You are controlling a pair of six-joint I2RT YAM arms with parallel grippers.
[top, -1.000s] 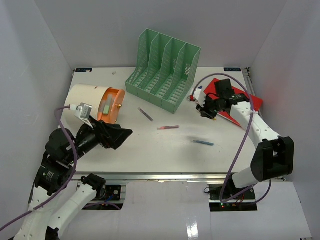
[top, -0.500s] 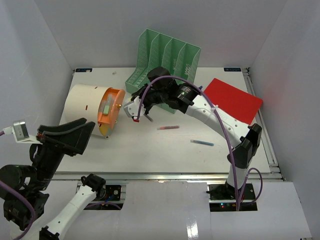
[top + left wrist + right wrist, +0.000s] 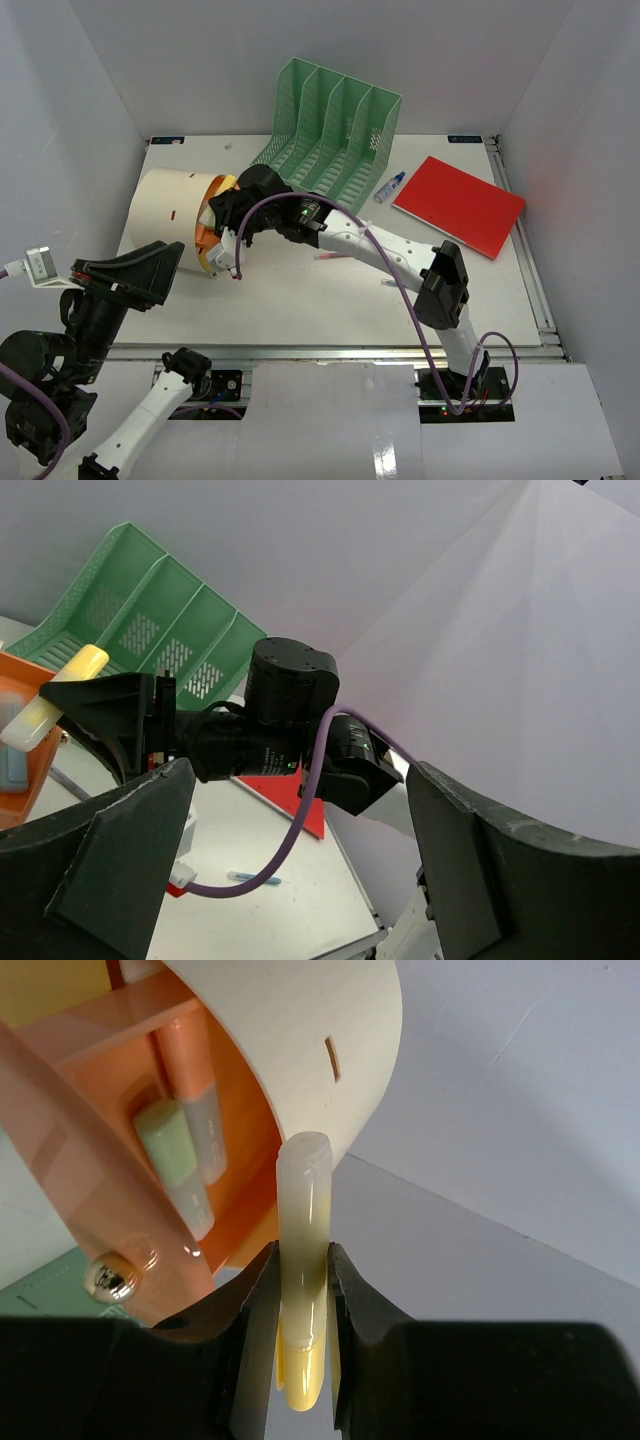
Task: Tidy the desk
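White counter [image 3: 300, 300] fills the view between the walls, with a silver rail [image 3: 330, 352] along its front edge. The green file rack [image 3: 330, 140] stands at the back, near the middle. The cream round holder [image 3: 165, 205] lies on its side close to the left edge, and its orange insert [image 3: 90, 1140] faces the centre. The red folder [image 3: 460, 205] lies flat at the back right, with one corner near the right edge.

A broad strip of bare surface runs along the front rail, and you have more of it between the rack and the folder.

Your right arm reaches across the counter from the right side to the mouth of the holder. The right hand [image 3: 301, 1260] is clenched on a pale yellow marker [image 3: 303, 1220], one finger on each side of it. The marker tip is just beside the cream rim; I cannot tell if it touches. Inside the insert you see an orange marker [image 3: 190, 1090] and a green one [image 3: 175, 1155].

Your left hand [image 3: 298, 780] is raised near the front left corner, its fingers spread wide and grasping nothing.

The small things lie apart from each other: a white tube with a blue tip [image 3: 390, 187] just beside the folder, a red pen [image 3: 328, 258] partly under the right arm, and a blue pen [image 3: 252, 879] nearer the front.
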